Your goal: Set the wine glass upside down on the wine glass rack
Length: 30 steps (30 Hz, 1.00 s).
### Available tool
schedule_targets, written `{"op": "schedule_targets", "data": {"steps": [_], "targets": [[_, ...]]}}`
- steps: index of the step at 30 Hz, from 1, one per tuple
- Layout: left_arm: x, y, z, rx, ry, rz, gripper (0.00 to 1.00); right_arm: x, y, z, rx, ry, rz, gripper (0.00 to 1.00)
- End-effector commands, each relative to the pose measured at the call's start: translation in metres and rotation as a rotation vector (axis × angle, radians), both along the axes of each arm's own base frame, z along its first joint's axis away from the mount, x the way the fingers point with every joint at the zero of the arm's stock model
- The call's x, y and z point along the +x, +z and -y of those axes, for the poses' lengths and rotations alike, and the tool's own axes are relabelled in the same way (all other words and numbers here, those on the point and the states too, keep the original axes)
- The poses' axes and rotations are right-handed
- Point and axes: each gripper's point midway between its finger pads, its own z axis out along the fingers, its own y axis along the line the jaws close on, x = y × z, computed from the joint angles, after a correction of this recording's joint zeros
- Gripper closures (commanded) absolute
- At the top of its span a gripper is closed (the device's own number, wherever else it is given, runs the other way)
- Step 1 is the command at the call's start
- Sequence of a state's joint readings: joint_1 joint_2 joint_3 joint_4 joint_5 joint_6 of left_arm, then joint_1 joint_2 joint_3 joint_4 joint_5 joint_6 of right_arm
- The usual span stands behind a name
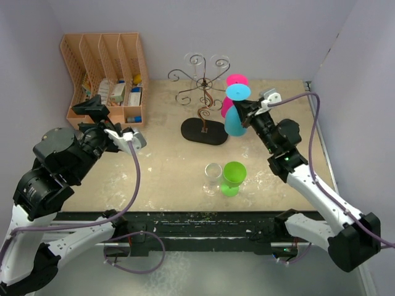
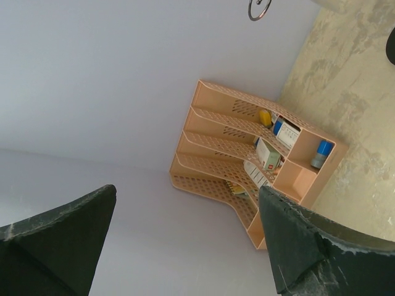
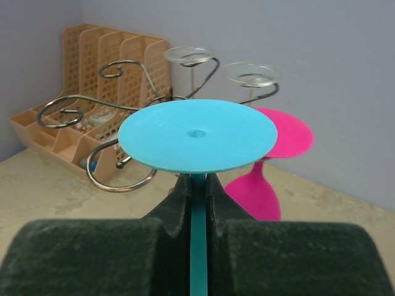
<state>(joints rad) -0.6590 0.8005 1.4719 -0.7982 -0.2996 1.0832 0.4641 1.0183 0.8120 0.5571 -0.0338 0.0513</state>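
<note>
Pale lilac walls close round a mottled beige bench (image 1: 160, 160), scuffed white in patches. Above its right half the blue wine glass (image 1: 233, 123) hangs upside down, its bowl pointing at the bench and its flat round foot on top. The right claw (image 1: 244, 110) is pinched narrow on the thin blue stem just under that foot; in the wrist view the dark padded fingers (image 3: 179, 203) press the stem from both sides. The glass looks like smooth, opaque plastic.

Just beside it, on the far side, a pink wine glass (image 1: 236, 80) of the same shape hangs inverted on the wine glass rack (image 1: 203, 92). It stands closest in the way of the blue one; I cannot tell whether the two touch. The rack is thin dark-brown wire with curled scroll arms spreading from a wavy stem over a flat black oval base. Two clear glasses (image 3: 190, 57) hang from its rear arms, their round feet resting on the wire.

Nearer the arms, a green glass (image 1: 234, 176) and a clear tumbler (image 1: 213, 176) stand upright on the bench, close together.

At the back left sits a peach slotted organizer (image 1: 105, 68) with perforated walls, holding small boxes and bottles. The left claw (image 1: 92, 108) hovers near it, spread wide and holding nothing.
</note>
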Motion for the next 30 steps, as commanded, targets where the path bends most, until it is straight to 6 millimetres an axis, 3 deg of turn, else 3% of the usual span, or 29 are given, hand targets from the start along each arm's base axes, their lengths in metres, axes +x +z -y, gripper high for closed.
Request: {"op": "schedule_targets", "data": {"steps": [1,15,23,27,30], "targets": [[-0.005,0.003,-0.006,-0.081,0.018,-0.004,0.0,-0.002,0.036,-0.022,-0.01,0.11,0.208,1.0],[-0.008,-0.059,0.006,-0.096,-0.025,-0.235,0.0,0.017,0.011,-0.042,-0.048,0.174,0.197,1.0],[-0.004,-0.071,0.008,-0.073,-0.018,-0.267,0.0,0.032,-0.008,-0.042,-0.048,0.229,0.2,1.0],[-0.002,-0.075,0.009,-0.064,-0.015,-0.278,0.0,0.033,-0.008,-0.035,-0.031,0.257,0.233,1.0],[0.001,-0.077,0.01,-0.06,-0.014,-0.282,0.0,0.027,-0.011,-0.043,-0.053,0.314,0.253,1.0]]}}
